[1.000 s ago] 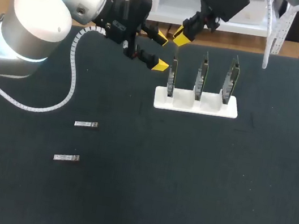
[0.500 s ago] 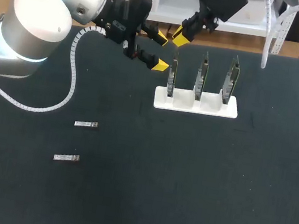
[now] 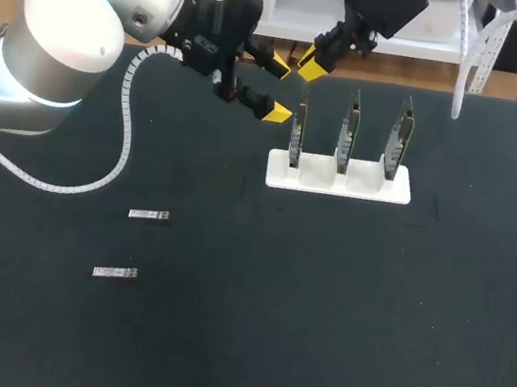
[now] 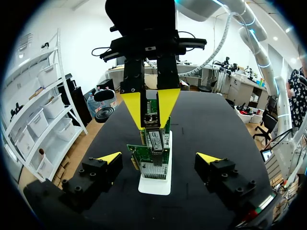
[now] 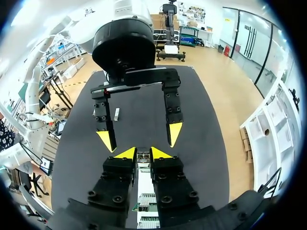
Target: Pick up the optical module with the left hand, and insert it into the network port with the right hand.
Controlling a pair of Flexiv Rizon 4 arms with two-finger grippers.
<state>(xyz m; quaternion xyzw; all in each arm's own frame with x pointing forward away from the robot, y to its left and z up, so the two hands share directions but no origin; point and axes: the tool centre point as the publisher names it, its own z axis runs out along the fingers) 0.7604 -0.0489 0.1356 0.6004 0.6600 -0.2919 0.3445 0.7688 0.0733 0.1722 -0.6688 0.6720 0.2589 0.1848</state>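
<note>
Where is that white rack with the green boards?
Head view: the rack stands just right of centre near the table's far edge, the left gripper beside its leftmost board.

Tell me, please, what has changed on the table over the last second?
The right gripper, shut on an optical module, hardly moved; nothing was taken or released. The left gripper stayed open beside it, and the rack and two loose modules lay unmoved.

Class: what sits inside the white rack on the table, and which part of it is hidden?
Three circuit boards stand upright in the white rack, one per slot. Their bottom edges are sunk in the slots and cannot be seen.
</note>
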